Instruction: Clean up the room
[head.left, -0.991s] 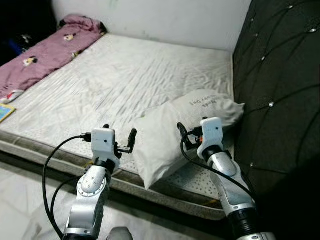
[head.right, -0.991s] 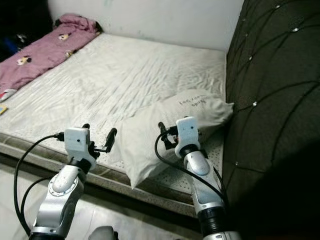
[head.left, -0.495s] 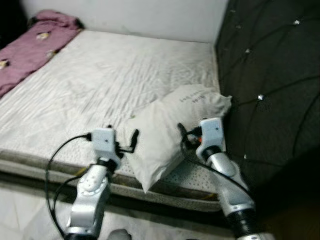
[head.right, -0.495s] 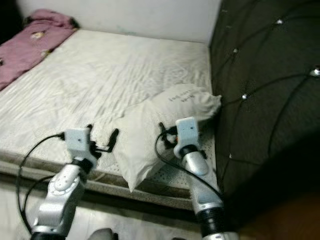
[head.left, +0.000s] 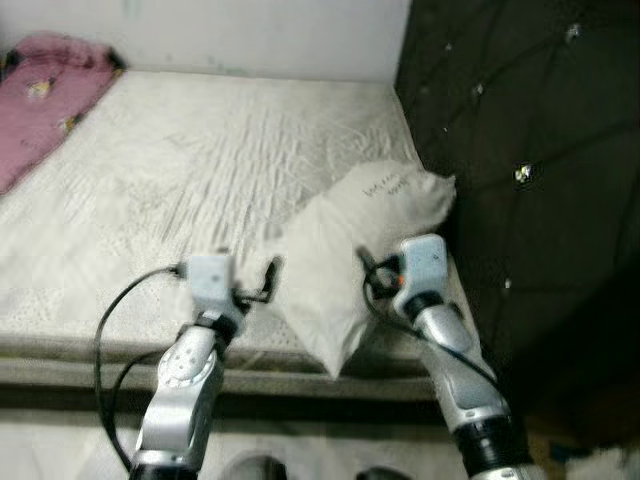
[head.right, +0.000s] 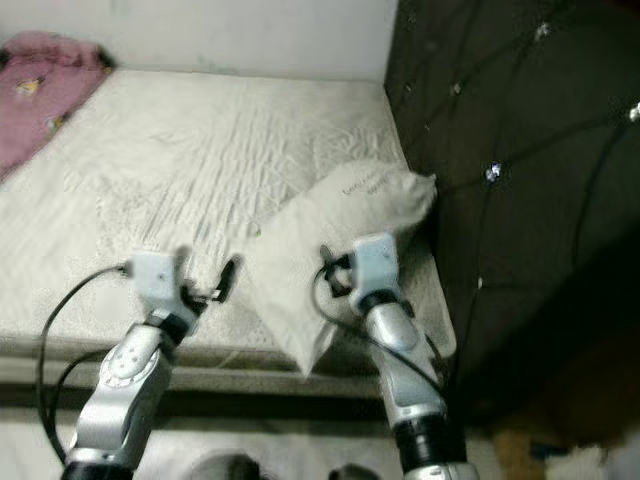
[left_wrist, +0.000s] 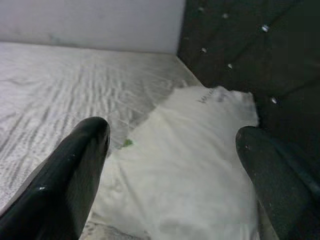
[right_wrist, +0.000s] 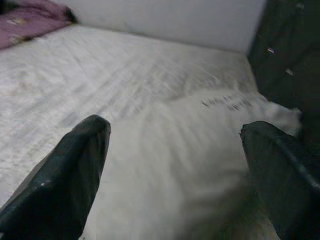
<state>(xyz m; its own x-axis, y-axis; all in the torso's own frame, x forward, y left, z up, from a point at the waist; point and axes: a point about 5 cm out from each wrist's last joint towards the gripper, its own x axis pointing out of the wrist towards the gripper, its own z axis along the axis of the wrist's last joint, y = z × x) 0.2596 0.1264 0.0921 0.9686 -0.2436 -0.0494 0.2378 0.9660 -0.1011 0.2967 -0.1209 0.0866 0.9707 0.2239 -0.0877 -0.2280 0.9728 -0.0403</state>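
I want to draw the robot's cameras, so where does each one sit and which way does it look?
Left eye view: on the head, looking down at the bed and pillow; both silver arms show.
Right eye view: beside it, same scene.
Left wrist view: on the left arm, looking along the left gripper at the pillow.
Right wrist view: on the right arm, looking along the right gripper at the pillow.
All four share the pillow, with open jaws either side.

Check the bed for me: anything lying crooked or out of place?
The white pillow lies diagonally, one corner hanging over the mattress edge near the dark tufted headboard. A pink blanket is bunched at the far corner.
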